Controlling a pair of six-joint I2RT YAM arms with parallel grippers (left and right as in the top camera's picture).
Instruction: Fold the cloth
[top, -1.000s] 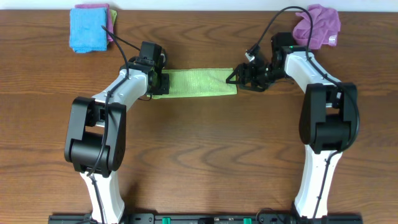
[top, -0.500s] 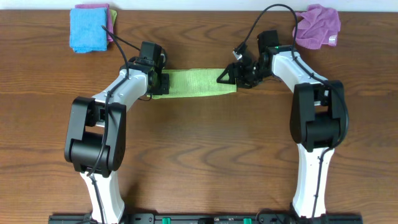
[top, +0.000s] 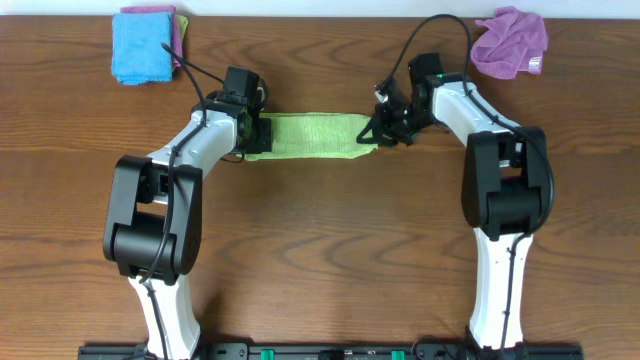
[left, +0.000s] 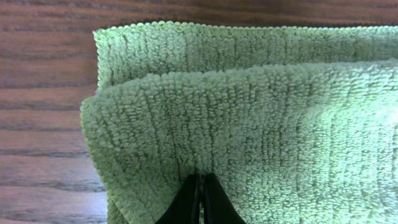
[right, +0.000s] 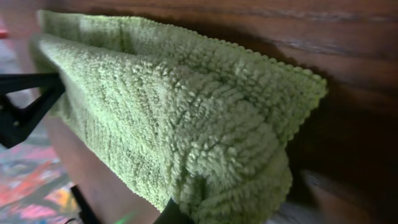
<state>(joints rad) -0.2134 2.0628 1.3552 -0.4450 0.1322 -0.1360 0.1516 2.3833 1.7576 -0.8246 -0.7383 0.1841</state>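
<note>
Evidently the cloth (top: 310, 135) lies between left jaws and right jaws, both clamping it.

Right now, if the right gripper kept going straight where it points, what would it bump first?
The cloth: the right gripper is shut on one end and points along it. Beyond that, probably the left gripper, shut on the other end.

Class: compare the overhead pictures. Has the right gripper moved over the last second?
Yes. In the overhead view the right gripper has shifted left, away from the purple cloth, and now pinches the right end of the cloth.
</note>
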